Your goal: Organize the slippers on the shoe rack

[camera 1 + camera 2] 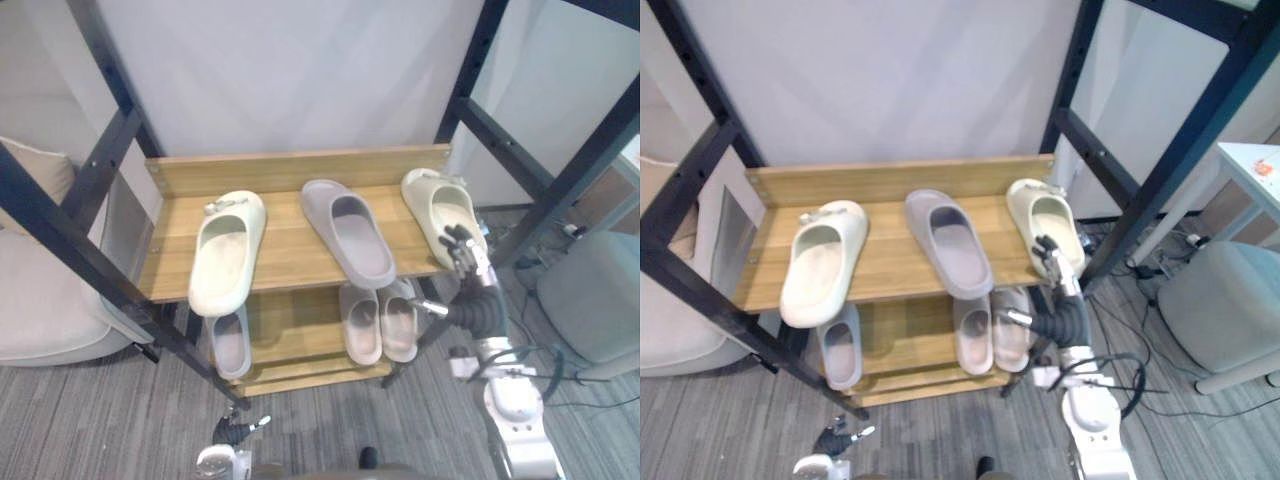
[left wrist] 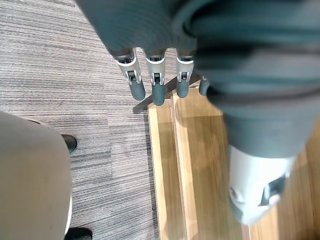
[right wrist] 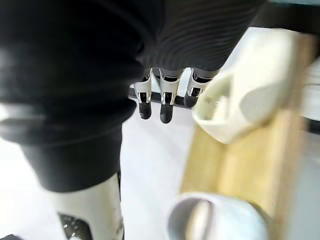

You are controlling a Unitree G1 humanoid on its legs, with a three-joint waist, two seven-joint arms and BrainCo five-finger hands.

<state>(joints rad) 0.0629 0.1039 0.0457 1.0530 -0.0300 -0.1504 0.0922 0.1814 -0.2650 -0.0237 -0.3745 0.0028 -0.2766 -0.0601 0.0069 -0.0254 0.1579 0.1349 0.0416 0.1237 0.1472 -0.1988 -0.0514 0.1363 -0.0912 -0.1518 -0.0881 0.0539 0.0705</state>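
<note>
While my right hand [image 1: 463, 248] hovers at the front right corner of the shoe rack [image 1: 290, 170], fingers loose and holding nothing, the right cream slipper [image 1: 440, 210] sits right at the fingertips, heel at the top shelf's front edge. Can't tell if there's contact.

Top shelf has 3: left cream slipper [image 1: 225, 250], grey slipper [image 1: 348, 230] angled in the middle, then the right cream one. The grey splits the cream pair. The near ends of the left cream and the grey hang over the front edge.

Lower shelf: lone grey slipper [image 1: 230, 340] on the left, 2 pale slippers [image 1: 362, 325] side by side right of centre.

Left hand [image 2: 158, 85] is low by the floor at the rack's bottom board, fingers straight, empty.

My read: reach step, grasp not made. Next: close on the cream heel, lift clear, set it by its mate.

Black frame strut [image 1: 520, 140] is near my right arm. Bare wood lies between the left cream and the grey.
</note>
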